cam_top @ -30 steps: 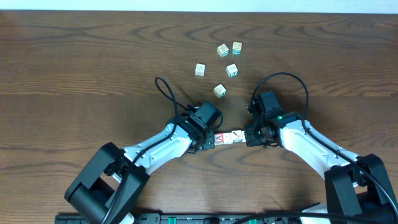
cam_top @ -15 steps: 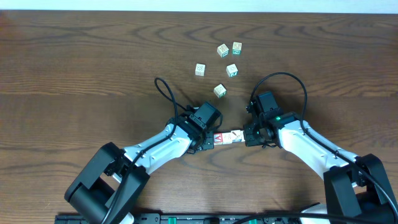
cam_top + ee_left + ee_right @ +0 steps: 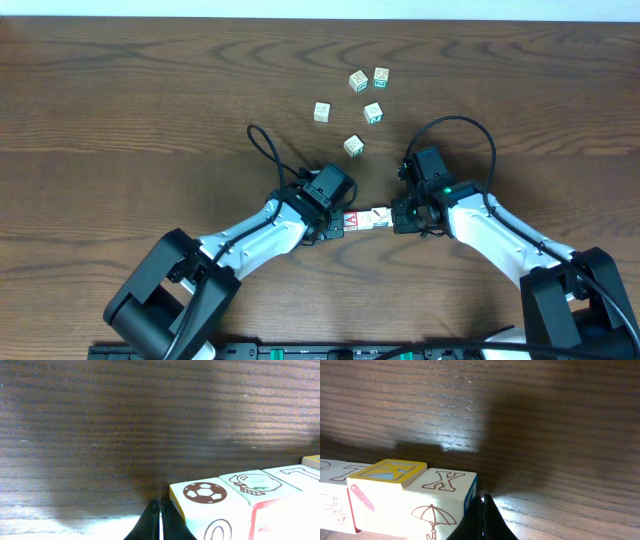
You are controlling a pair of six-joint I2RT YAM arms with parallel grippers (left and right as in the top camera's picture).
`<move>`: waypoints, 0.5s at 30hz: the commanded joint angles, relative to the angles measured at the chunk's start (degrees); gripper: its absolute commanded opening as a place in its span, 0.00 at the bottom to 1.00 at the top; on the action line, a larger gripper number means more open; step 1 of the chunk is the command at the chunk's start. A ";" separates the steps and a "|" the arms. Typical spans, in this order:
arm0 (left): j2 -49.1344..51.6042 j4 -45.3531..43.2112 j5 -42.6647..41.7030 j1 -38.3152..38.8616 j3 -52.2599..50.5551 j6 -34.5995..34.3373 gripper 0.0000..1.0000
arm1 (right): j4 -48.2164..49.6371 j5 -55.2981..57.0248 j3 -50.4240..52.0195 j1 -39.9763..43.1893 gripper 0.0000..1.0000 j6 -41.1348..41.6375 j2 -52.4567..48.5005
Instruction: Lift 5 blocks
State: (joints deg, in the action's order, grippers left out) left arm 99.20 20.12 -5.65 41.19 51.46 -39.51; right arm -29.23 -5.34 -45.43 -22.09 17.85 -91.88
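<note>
A short row of pale wooden blocks (image 3: 368, 219) lies end to end between my two grippers, a red "A" face at its left end. My left gripper (image 3: 340, 226) is shut, its tips against the left end beside the football-print block (image 3: 210, 502). My right gripper (image 3: 396, 217) is also shut, pressed to the right end beside the "X" and umbrella block (image 3: 440, 492). A yellow-topped block (image 3: 387, 472) sits next to that one. In the wrist views the left gripper (image 3: 159, 521) and the right gripper (image 3: 481, 516) hold nothing between their own fingers. I cannot tell whether the row touches the table.
Several loose alphabet cubes lie farther back, among them one (image 3: 353, 146) close to the arms, one (image 3: 322, 112) and one (image 3: 373, 113). A black cable loop (image 3: 262, 140) juts out from the left arm. The dark wooden table (image 3: 120, 120) stretches to both sides.
Almost nothing differs. My right arm has edged very slightly left, and both grippers stay shut against the ends of the row.
</note>
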 commanded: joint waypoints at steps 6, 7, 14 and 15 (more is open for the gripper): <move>-0.20 -2.75 -7.21 1.38 0.42 -0.20 0.07 | 1.81 -16.20 -1.25 -2.19 0.01 1.44 -0.37; -0.20 -2.91 -7.28 1.38 0.42 -0.11 0.07 | 1.79 -16.24 -1.25 -2.19 0.01 1.42 -0.37; -0.42 -3.76 -8.55 1.38 0.52 1.33 0.07 | 2.25 -17.46 -1.25 -2.32 0.01 1.40 -0.37; -0.50 -3.80 -8.52 1.38 0.52 1.33 0.07 | 2.27 -17.49 -1.25 -2.36 0.01 1.40 -0.37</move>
State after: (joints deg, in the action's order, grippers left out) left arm 99.20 19.64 -5.56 40.86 51.35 -39.20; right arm -28.77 -6.04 -45.43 -22.06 18.52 -92.12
